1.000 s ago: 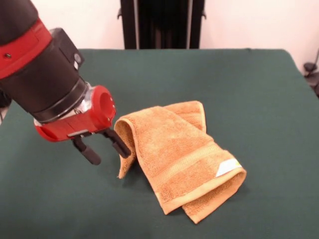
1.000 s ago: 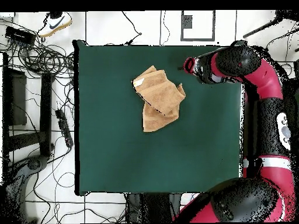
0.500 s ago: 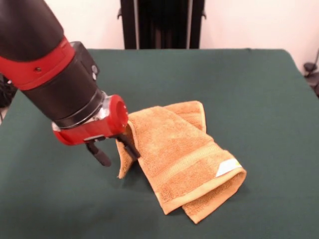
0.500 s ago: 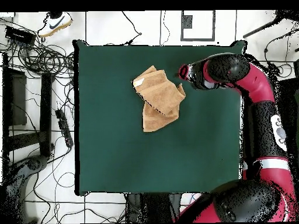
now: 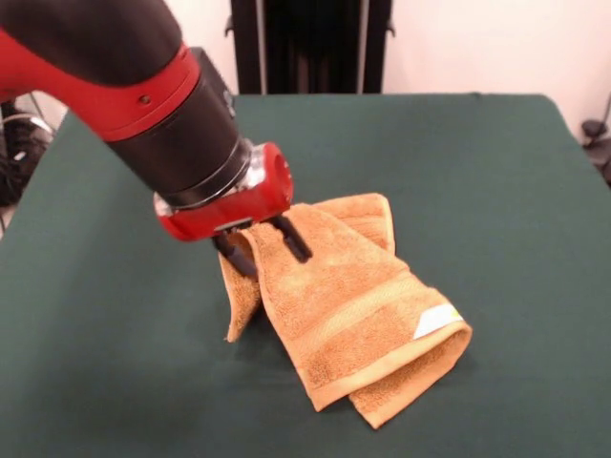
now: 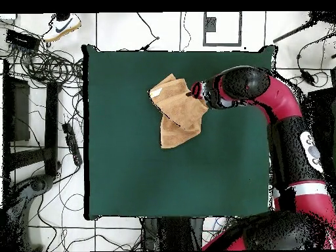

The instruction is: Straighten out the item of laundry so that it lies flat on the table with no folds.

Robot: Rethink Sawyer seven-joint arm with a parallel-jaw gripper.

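The item of laundry, an orange-tan towel [image 5: 353,305], lies crumpled and folded over itself on the green table [image 5: 477,172], with its white label [image 5: 437,321] at the right end. In the overhead view the towel [image 6: 176,111] sits in the table's [image 6: 131,164] upper middle. My gripper [image 5: 264,248] is open over the towel's raised left fold. One finger is at the fold's left edge and the other lies over the cloth. From overhead the gripper [image 6: 195,90] meets the towel's right corner.
A black stand [image 5: 310,46] rises behind the table's far edge. Tangled cables [image 6: 46,65] and black gear [image 6: 72,147] lie on the floor left of the table. A shoe [image 6: 63,26] shows at the top left.
The arm has swung from the bare cloth left of the towel onto its raised fold. The open fingers now straddle the fold. The towel's shape is unchanged.
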